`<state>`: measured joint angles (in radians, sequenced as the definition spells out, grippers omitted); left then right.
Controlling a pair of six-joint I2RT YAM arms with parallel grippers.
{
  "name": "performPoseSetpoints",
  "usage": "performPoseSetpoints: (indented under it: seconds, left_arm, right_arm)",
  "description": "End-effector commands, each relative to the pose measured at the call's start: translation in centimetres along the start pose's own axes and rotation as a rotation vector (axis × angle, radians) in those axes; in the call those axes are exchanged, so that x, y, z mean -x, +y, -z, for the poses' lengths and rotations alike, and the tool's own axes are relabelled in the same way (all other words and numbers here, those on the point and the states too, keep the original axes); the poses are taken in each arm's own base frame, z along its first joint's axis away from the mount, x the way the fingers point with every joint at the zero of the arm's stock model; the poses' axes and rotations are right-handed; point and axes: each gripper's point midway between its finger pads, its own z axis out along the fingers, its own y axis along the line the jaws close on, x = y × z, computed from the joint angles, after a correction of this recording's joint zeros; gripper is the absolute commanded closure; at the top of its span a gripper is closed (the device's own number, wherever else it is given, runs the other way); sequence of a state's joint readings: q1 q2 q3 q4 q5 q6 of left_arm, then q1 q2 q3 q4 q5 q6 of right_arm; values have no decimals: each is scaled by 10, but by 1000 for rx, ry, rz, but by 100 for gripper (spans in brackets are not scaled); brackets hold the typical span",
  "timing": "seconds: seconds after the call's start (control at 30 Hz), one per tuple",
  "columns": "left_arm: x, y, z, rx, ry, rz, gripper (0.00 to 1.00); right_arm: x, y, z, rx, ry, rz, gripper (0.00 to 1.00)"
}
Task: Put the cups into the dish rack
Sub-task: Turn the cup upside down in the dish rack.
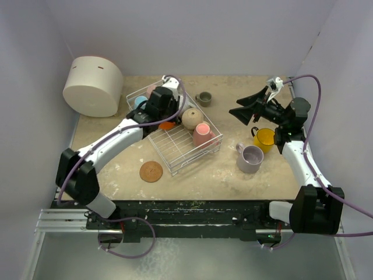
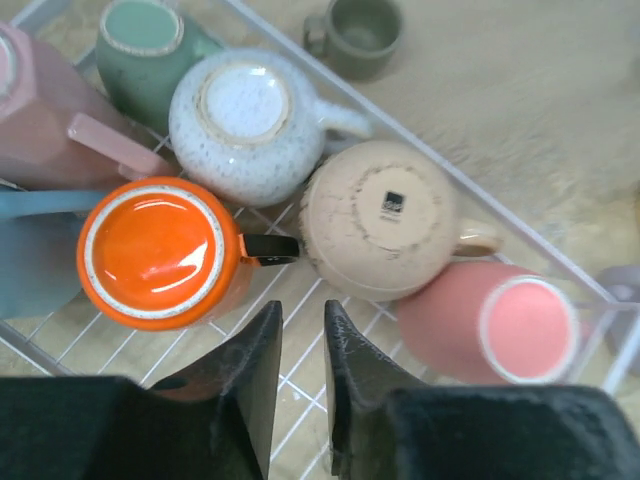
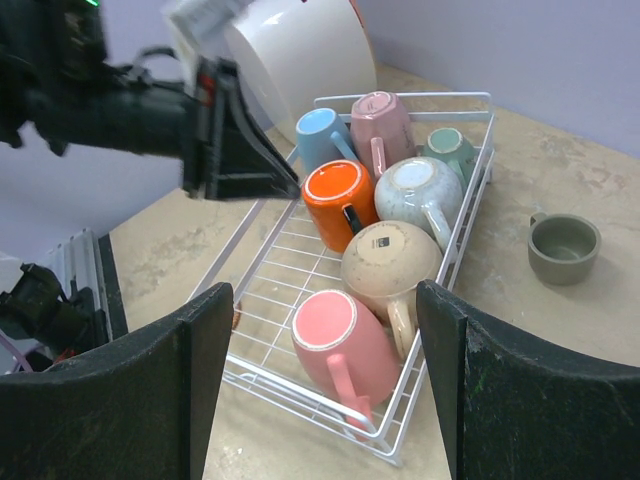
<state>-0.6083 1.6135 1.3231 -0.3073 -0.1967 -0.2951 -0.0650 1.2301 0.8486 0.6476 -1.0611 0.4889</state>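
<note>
Overhead first: the dish rack [image 1: 178, 153] sits mid-bench at a slant, and my left pincer [image 1: 162, 114] hangs over its far half by the orange mug [image 1: 167, 125]. Three cups stand outside it, all mouth-up: the yellow mug [image 1: 264, 137] and lilac mug [image 1: 250, 157] near the right arm, and the olive mug [image 1: 204, 98] just beyond the rack's far corner. The right pincer [image 1: 240, 114] points toward the rack, so yellow and lilac lie behind and below it, toward its own base. I judge the right arm much the nearer for both.

Left wrist view: the left pincer [image 2: 300, 320] is slightly parted, bare rack wire showing in the gap, grasping nothing. The orange mug [image 2: 155, 250] is upside down just ahead to the left, handle pointing toward the beige mug [image 2: 385, 215].

Right wrist view: the right pincer [image 3: 325, 300] is spread wide and empty, looking along the rack's [image 3: 400, 97] long axis at seven upturned cups.

Only one marking shows, a small dark square on the beige mug's base [image 3: 384, 241], too small to read.
</note>
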Motion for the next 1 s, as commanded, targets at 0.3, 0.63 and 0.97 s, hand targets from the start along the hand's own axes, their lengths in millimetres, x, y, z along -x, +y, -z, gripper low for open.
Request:
performPoseSetpoints:
  seconds: [0.3, 0.63, 0.97]
  left_arm:
    - [85, -15, 99, -287, -308, 95, 4]
    - [78, -11, 132, -331, -291, -29, 1]
    - [64, 7, 156, -268, -348, -101, 1]
  right_arm:
    - [32, 12, 2, 24, -32, 147, 24]
    - [44, 2, 2, -17, 33, 295, 25]
    - [11, -46, 35, -285, 319, 398, 22]
